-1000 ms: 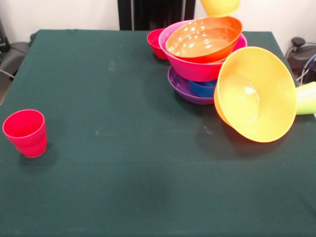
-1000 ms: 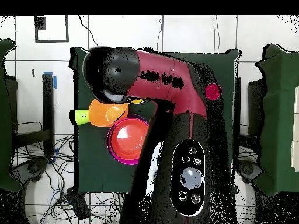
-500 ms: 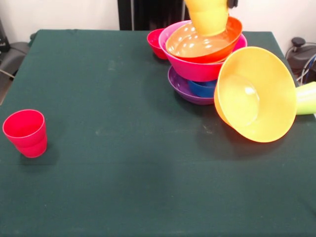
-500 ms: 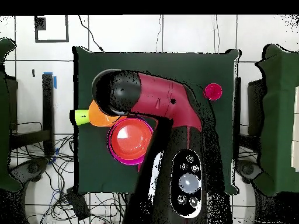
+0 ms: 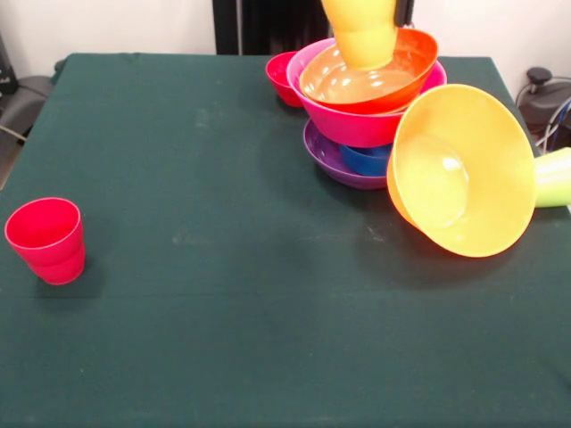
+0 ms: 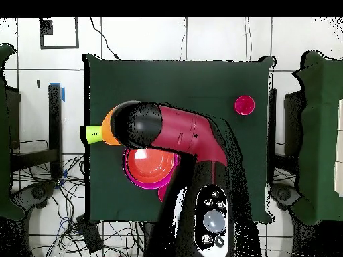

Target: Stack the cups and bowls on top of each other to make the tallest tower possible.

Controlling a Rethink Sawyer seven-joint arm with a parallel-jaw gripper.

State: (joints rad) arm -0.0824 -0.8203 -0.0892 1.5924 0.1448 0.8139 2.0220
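The tower has a purple bowl [image 5: 328, 159] lowest, then a blue bowl [image 5: 366, 160], a pink bowl [image 5: 357, 127] and a red-orange bowl [image 5: 406, 76]. A yellow cup [image 5: 361, 36] hangs upright in front of the red-orange bowl. My gripper [image 5: 401, 9] holds it from above, and only a dark tip shows beside the cup. In the overhead view the arm [image 6: 174, 130] hides the cup and part of the tower. A light orange bowl [image 5: 464, 169] lies on its side against the tower. A red cup [image 5: 46, 239] stands far off.
A small red bowl [image 5: 281, 76] sits just behind the tower. A lime green cup [image 5: 553, 176] lies on its side behind the light orange bowl, at the table's edge. The table carries a dark green cloth [image 5: 223, 294].
The yellow cup has come down from the top edge, in front of the red-orange bowl. In the overhead view the arm has moved a little toward the tower.
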